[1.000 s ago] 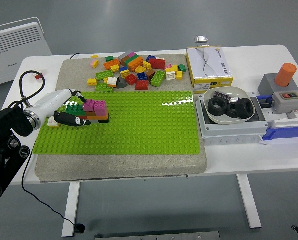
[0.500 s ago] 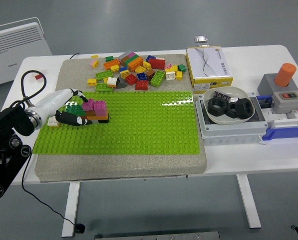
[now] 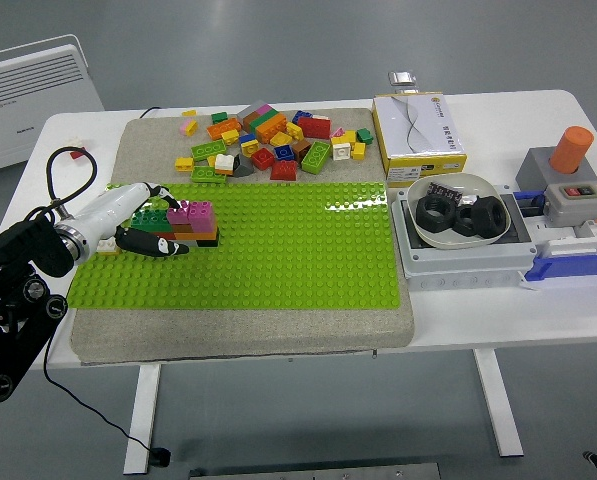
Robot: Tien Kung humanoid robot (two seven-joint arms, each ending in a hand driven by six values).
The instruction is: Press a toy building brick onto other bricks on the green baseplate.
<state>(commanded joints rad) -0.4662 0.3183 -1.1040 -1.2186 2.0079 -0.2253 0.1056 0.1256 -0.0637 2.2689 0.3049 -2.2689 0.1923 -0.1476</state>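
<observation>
The green baseplate (image 3: 278, 250) lies on a grey mat. At its upper left stands a small stack of bricks (image 3: 193, 225): pink on top, orange and black below, dark green at the left. My left hand (image 3: 153, 228) reaches in from the left and rests at the stack, its fingers curled around the stack's left side, the black thumb lying low along the front. Whether it grips a brick I cannot tell. A pile of loose bricks (image 3: 273, 140) in many colours lies on the mat behind the baseplate. Only the tip of the right hand is in view, at the bottom right corner.
A yellow-and-white box (image 3: 418, 125) stands right of the brick pile. A white bowl with black rings (image 3: 458, 212) sits in a grey tray. A button box with an orange cap (image 3: 570, 170) is at far right. A white heater (image 3: 33, 80) stands behind.
My left arm has shifted slightly right and down, bringing the hand closer against the stack. The bricks have not visibly moved.
</observation>
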